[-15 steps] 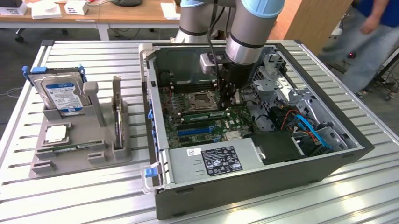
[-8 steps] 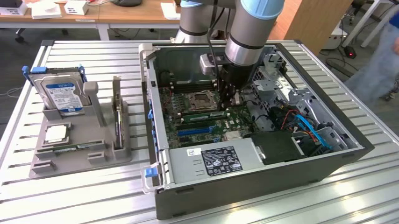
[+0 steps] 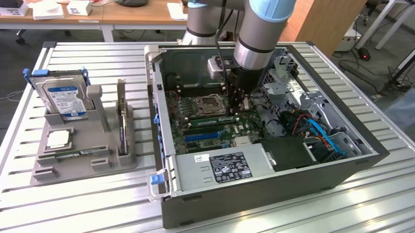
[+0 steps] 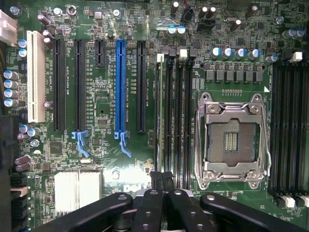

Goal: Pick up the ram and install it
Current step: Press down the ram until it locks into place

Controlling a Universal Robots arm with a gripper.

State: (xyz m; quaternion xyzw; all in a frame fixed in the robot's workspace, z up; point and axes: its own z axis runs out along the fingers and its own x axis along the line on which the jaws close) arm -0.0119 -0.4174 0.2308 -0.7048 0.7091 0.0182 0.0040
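Pincer (image 4: 161,181) shut beside seated ram (image 4: 160,116)

Arm (image 3: 259,43) reaching into open computer case (image 3: 259,194), claw (image 3: 238,108) closed above motherboard (image 3: 214,131)

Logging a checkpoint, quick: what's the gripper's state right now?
Gripper: jaws shut over the motherboard beside the memory slots; it holds nothing.
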